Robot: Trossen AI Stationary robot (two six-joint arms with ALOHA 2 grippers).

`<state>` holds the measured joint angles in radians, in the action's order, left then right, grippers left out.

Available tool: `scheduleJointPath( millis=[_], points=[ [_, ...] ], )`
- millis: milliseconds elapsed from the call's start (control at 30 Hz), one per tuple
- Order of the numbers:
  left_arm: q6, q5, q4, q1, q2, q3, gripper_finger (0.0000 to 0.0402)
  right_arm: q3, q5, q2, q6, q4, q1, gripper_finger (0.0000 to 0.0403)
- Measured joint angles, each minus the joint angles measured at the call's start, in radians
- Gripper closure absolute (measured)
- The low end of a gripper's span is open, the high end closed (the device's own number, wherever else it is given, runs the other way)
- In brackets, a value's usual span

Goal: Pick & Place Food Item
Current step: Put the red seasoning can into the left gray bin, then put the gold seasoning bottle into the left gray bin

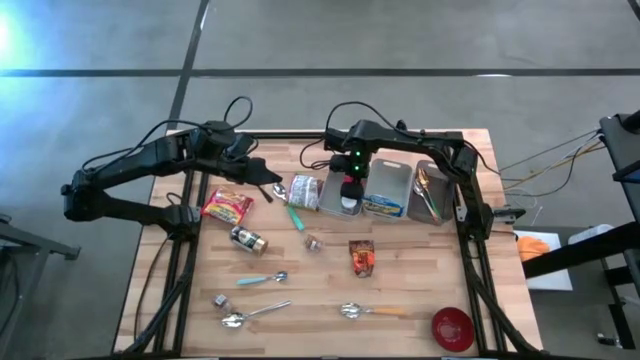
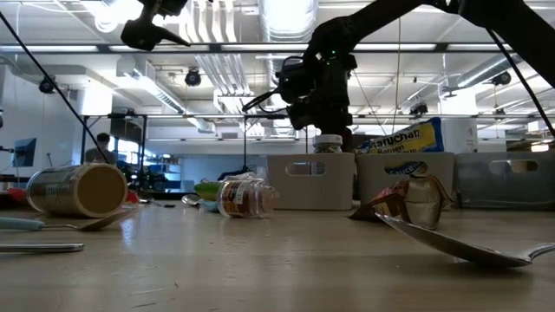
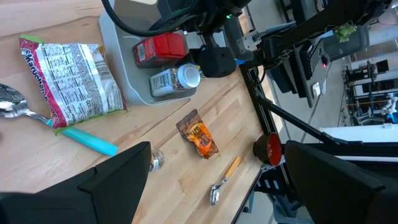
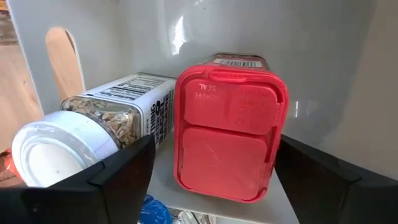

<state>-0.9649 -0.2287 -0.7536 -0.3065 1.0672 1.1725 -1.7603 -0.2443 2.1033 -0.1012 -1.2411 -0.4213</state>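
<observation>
I see the right gripper poised over the grey bin just above the middle of the high view. Its fingers stand spread on either side of the red-lidded container without touching it, so nothing is held. That container stands upright in the bin, a squarish box with a smooth red flip lid, and touching it alongside lies a clear spice jar with a white round cap and flaky contents. The bin's pale plastic walls close in around both, with a slot handle cut into one wall.

Right of that bin in the high view sits a second grey bin holding a blue-and-yellow packet, then a third bin with metal cutlery. A crinkly noodle packet lies just left of the first bin, with a teal-handled spoon below it.

The right arm bends in from the upper right and points its wrist steeply down into the bin.

The left gripper waits at upper left above the wooden plank table, its fingers wide apart and empty. Below it lie a red snack bag and a small dark jar; an orange wrapper, spoons and a red bowl sit lower down.
</observation>
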Motion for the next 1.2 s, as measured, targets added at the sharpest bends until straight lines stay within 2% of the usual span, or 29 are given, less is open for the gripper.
scheduleJointPath(
  millis=[300,467,833,1067,1200],
  points=[
    [0.015,0.0,0.0,0.0,0.0,0.0,0.003,0.0,0.017,-0.012,0.018,-0.002,0.0,0.0087],
    [0.023,0.0,-0.01,0.0,-0.001,0.0,0.003,0.0,0.087,-0.065,0.03,-0.01,0.005,0.0086],
    [0.12,0.0,-0.04,0.04,-0.001,0.0,0.003,0.001,0.094,-0.272,0.126,-0.008,0.028,0.0086],
    [0.198,0.0,-0.038,0.062,0.021,0.0,0.003,0.007,0.103,-0.408,0.2,0.0,0.111,0.0086],
    [0.253,0.0,-0.037,0.07,0.059,0.0,0.003,0.039,0.174,-0.472,0.247,0.003,0.182,0.0086]
  ],
)
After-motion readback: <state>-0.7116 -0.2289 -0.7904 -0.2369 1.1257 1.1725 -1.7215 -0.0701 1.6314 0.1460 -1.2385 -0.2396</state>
